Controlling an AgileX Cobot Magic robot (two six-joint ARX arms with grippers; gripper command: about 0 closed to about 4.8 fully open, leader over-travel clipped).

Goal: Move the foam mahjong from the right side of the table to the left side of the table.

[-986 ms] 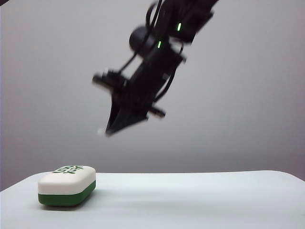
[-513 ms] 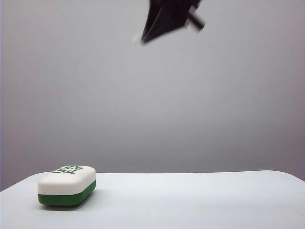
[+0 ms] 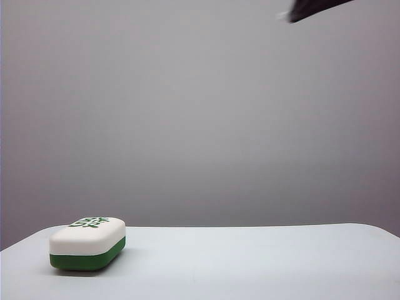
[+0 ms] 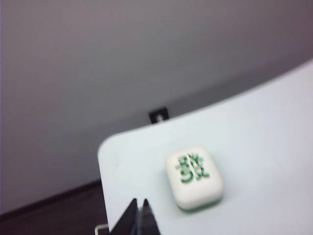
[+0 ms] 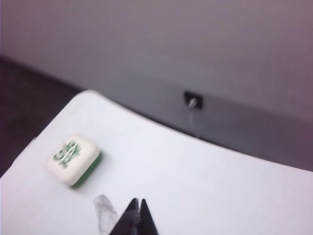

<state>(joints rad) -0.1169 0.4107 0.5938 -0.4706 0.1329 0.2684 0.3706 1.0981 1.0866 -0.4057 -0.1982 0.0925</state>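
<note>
Black fingertips of your right gripper [image 5: 136, 208] are pressed together and hold nothing; it hangs high above the table [image 3: 262, 262], well apart from the block. Your left gripper [image 4: 138, 209] is likewise closed and empty, near the table's left corner. The foam mahjong [image 3: 87, 243] lies flat on the left side, white face up. It looks light and soft, so you would take it gently across its short sides.
</note>
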